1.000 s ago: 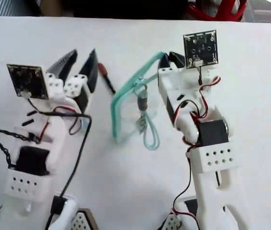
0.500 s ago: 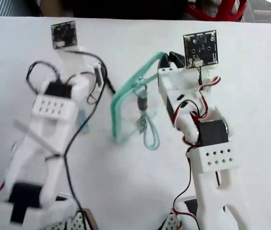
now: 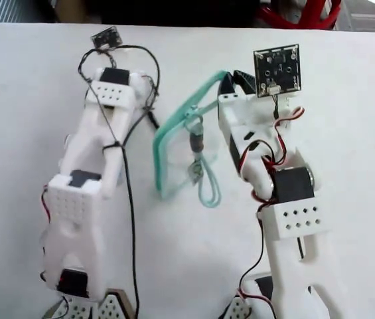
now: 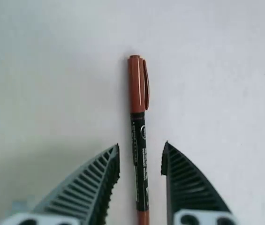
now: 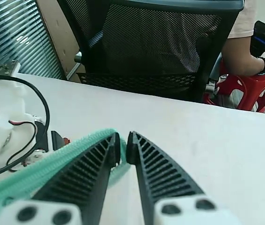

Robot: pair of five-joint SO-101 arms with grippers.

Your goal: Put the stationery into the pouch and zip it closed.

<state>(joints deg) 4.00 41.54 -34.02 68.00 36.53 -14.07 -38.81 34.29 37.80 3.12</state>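
A brown-capped pen (image 4: 138, 93) with a black barrel lies on the white table. My left gripper (image 4: 140, 154) is open low over it, one finger on each side of the barrel. In the high view the left arm (image 3: 97, 153) stretches forward and its wrist covers most of the pen. The clear pouch (image 3: 177, 149) with a teal zipper edge (image 5: 52, 166) stands open just right of that arm. My right gripper (image 3: 232, 81) is shut on the pouch's far upper edge, with the fingertips (image 5: 118, 143) pinching the teal band. A teal loop strap (image 3: 206, 183) trails from the pouch.
The left arm's black cable (image 3: 129, 199) runs down the table beside the pouch. Past the table's far edge stand a black mesh chair (image 5: 155, 42) and a red stool (image 5: 238, 91). Bare table lies far left and far right of the arms.
The left arm has swung forward from a pulled-back pose and come down over the pen. The right arm and the pouch have kept still.
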